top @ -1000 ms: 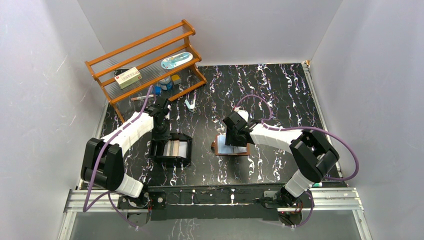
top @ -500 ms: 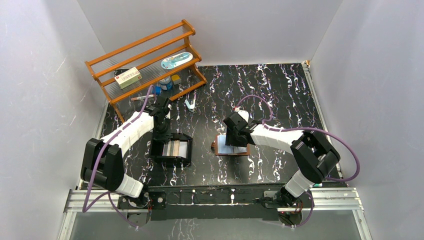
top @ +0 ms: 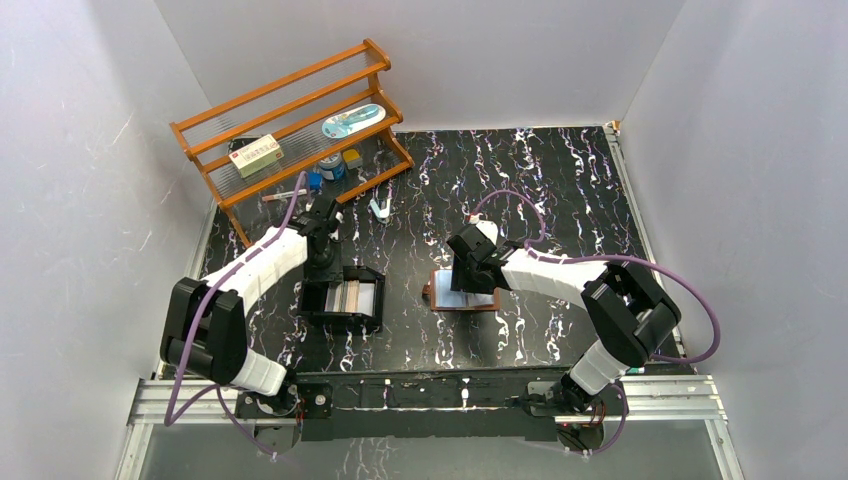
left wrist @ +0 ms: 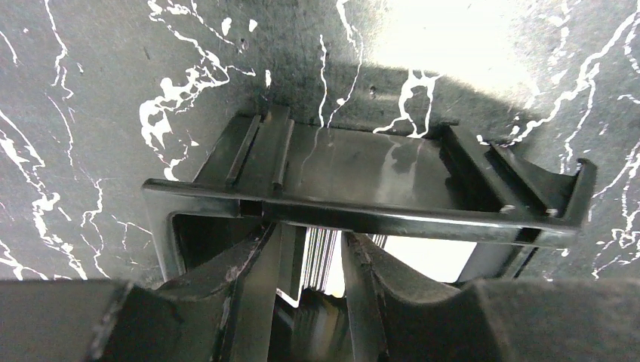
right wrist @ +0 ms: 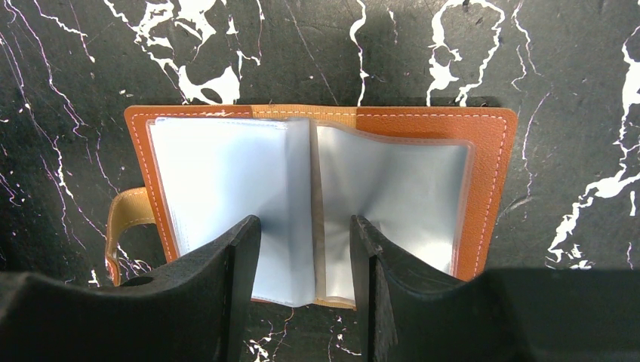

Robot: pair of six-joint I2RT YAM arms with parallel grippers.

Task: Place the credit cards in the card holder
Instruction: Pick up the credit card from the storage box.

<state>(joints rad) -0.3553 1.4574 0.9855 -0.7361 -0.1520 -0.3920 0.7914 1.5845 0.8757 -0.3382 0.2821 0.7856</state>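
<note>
The left gripper [left wrist: 309,253] dips into the black tray [left wrist: 362,219] toward the left near corner of the worktop [top: 560,190], jaws spread astride the upright edges of the credit cards [left wrist: 324,260]. Whether either pad touches them cannot be told. The step in hand looks like picking one card, best done by closing on a single edge and lifting straight up, clear of the rim. Nearer the middle of the near edge, the right gripper [right wrist: 304,234], jaws likewise spread and holding nothing, stands over the card holder [right wrist: 490,173], which lies open and flat with its central fold between the fingers.
</note>
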